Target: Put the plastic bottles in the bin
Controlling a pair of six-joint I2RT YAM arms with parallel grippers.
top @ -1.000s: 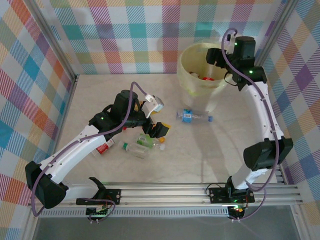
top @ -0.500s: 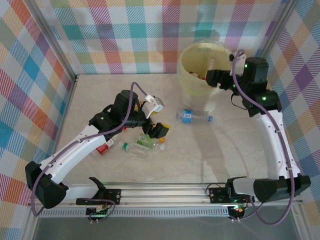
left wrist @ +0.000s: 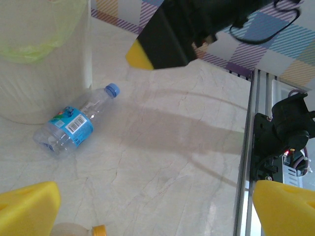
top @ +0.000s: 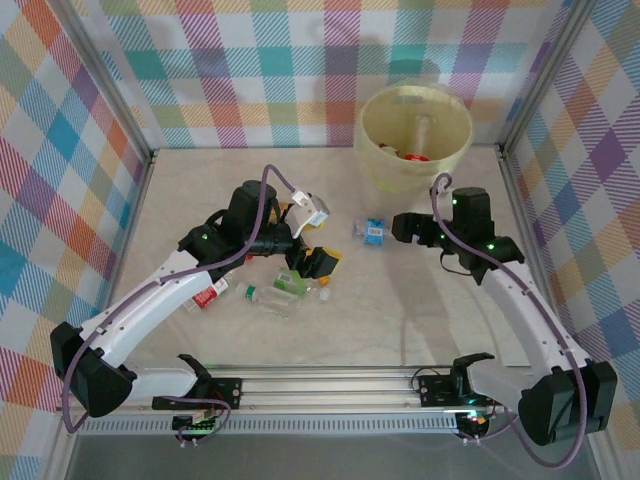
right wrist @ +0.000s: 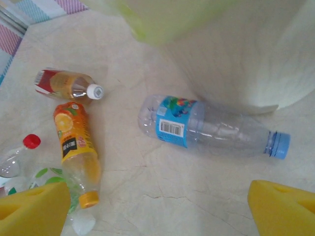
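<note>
A clear bottle with a blue label (top: 376, 232) (right wrist: 206, 125) (left wrist: 74, 125) lies on the table in front of the pale-yellow bin (top: 415, 135) (left wrist: 44, 59). My right gripper (top: 396, 228) (right wrist: 157, 211) hovers open just beside it, yellow pads (right wrist: 283, 206) spread wide with nothing between them. My left gripper (top: 312, 245) (left wrist: 155, 211) stands open and empty over a cluster of bottles: an orange-label bottle (right wrist: 76, 147), a red-label bottle with a white cap (right wrist: 66, 84), and a green-label bottle (top: 290, 283). Bottles with red labels (top: 412, 155) lie inside the bin.
A red-label bottle (top: 205, 297) and a clear bottle (top: 268, 298) lie near the left arm's forearm. Checked cloth walls enclose the table. A metal rail (top: 340, 385) runs along the near edge. Bare table lies between the arms, toward the front.
My right arm has swung away from above the bin, down and left, to hover by the blue-label bottle. The left arm has stayed put.
</note>
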